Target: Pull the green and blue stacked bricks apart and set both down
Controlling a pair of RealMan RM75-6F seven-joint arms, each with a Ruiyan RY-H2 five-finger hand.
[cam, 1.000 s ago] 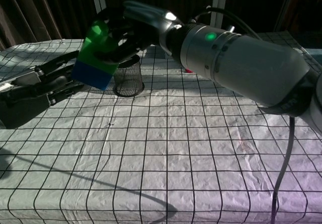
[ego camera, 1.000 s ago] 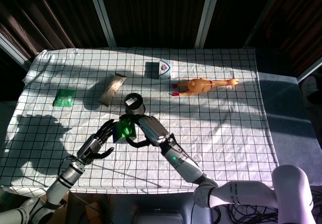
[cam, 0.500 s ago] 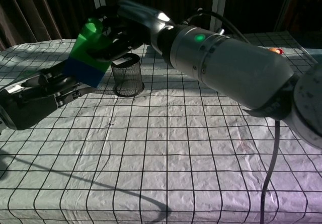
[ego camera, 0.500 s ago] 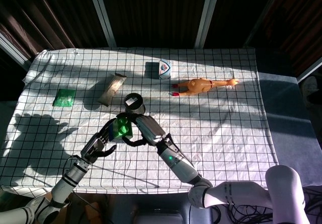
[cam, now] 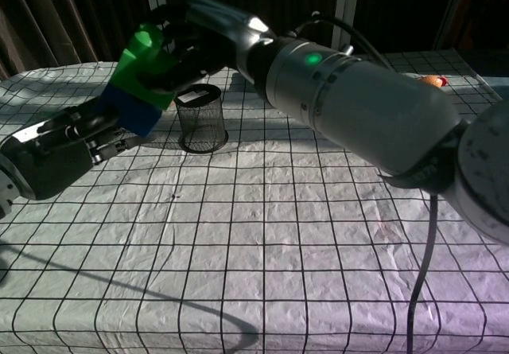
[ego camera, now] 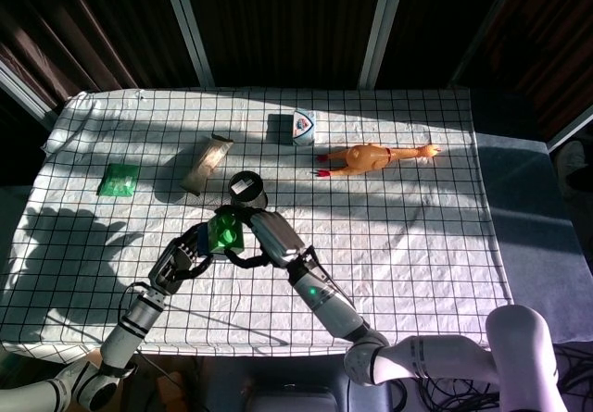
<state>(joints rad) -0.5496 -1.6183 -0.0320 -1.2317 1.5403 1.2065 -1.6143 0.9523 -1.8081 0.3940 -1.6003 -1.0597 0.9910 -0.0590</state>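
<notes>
Above the desk's (ego camera: 417, 236) near-left part, the right hand (cam: 195, 40) wraps its fingers round the green brick (cam: 143, 64), the upper half of the stack, held up in the air and tilted. Just below it, the left hand (cam: 75, 135) has come in from the side; its fingers look closed against the blue brick (cam: 131, 111), though from the chest view I can't be sure how firm that hold is. In the head view the two hands meet around the green patch (ego camera: 225, 233) with the bricks joined, no gap between them.

To my eye the step is the pull itself. It would go best if each hand held its own colour only, with no finger bridging the seam, and if the pull ran straight along the studs, or with a slight peel from one edge, not a twist that might flip a brick loose.

Close behind the stack stands a dark mesh cup (cam: 199, 119), so the hands should part sideways, away from it. Farther back lie a snack wrapper (ego camera: 206, 163), a green packet (ego camera: 119, 179), a small carton (ego camera: 302, 127) and a rubber chicken (ego camera: 375, 159), all well apart from the work.
</notes>
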